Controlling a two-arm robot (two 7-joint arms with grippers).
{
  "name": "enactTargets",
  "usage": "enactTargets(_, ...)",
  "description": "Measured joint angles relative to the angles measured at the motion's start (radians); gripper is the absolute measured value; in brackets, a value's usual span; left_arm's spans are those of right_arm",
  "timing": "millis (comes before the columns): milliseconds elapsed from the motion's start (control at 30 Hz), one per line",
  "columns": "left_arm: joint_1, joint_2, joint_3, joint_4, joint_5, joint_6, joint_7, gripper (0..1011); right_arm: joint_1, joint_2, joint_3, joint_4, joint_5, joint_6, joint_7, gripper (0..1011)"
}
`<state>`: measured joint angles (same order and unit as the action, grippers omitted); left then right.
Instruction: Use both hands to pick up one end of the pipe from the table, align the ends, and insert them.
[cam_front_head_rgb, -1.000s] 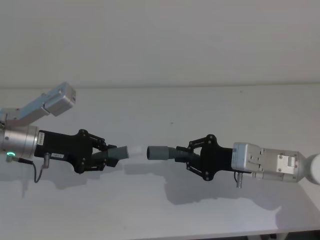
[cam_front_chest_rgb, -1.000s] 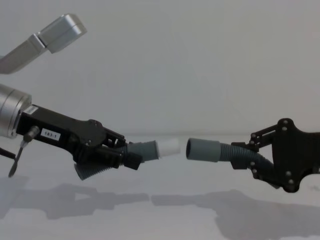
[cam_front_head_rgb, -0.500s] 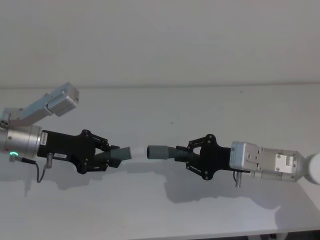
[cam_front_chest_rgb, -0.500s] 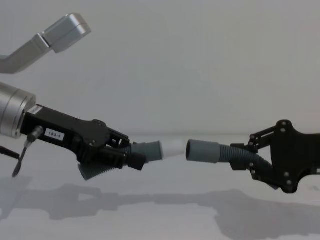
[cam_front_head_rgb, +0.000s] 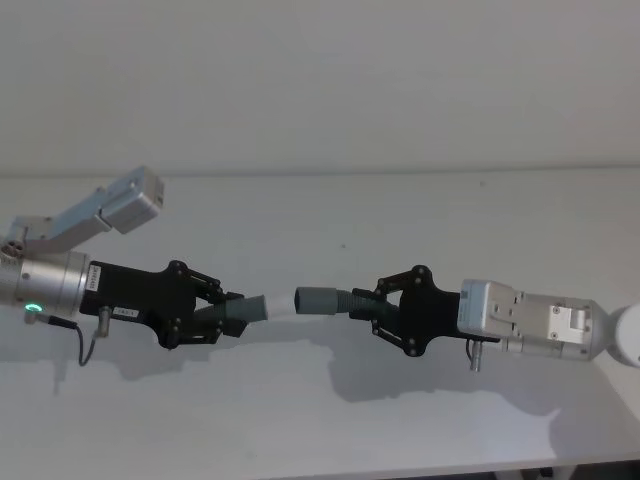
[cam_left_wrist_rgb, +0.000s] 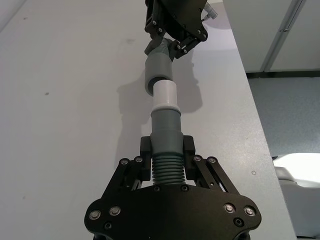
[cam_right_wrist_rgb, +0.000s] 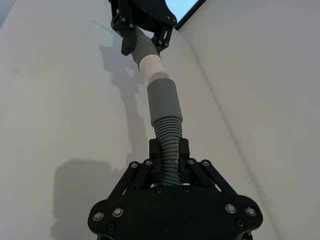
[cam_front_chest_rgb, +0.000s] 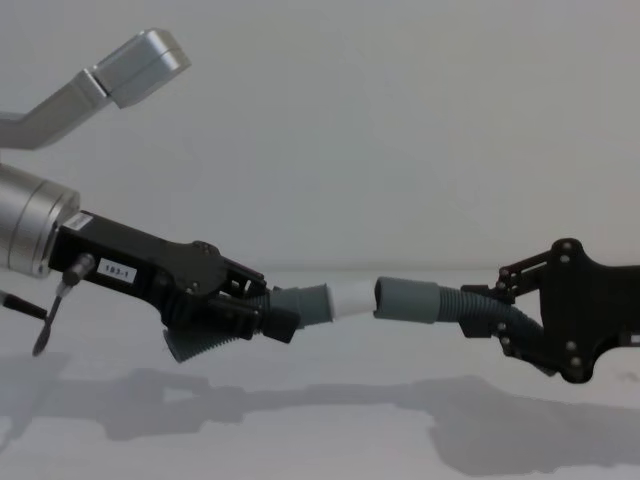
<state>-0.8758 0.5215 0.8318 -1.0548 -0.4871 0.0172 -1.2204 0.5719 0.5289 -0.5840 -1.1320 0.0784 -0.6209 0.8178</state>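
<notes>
White table (cam_front_head_rgb: 330, 420) lies clear beneath meeting cuffs (cam_front_chest_rgb: 372, 297).

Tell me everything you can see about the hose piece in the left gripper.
The left hose piece is a short grey part with a ribbed middle, a smooth grey cuff and a white tip. The left gripper is shut on its ribbed section and holds it in the air above the table, tilted slightly upward. Its white tip reaches the mouth of the right hose piece's cuff, roughly in line.
</notes>
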Motion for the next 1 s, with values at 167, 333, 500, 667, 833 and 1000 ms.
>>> enactTargets(167,-0.003,-0.004,0.005,0.007,-0.003,-0.003,0.0,329,0.002,0.001,-0.003,0.002,0.003,0.0,-0.001,177)
enactTargets(333,-0.006,-0.007,0.008,0.013,-0.005,-0.006,0.0,329,0.004,0.004,-0.006,0.003,0.008,-0.001,0.0,177)
enactTargets(500,-0.009,-0.011,0.012,0.019,-0.008,-0.01,0.001,329,0.006,0.011,-0.01,0.003,0.015,-0.002,0.004,177)
enactTargets(667,-0.011,-0.013,0.015,0.024,-0.011,-0.013,0.002,329,0.008,0.016,-0.013,0.004,0.021,-0.003,0.01,177)
enactTargets(833,-0.014,-0.016,0.019,0.029,-0.014,-0.016,0.003,329,0.01,0.023,-0.017,0.003,0.027,-0.004,0.015,177)
enactTargets(1000,-0.018,-0.02,0.024,0.036,-0.017,-0.02,0.003,329,0.011,0.028,-0.021,0.002,0.032,-0.004,0.018,177)
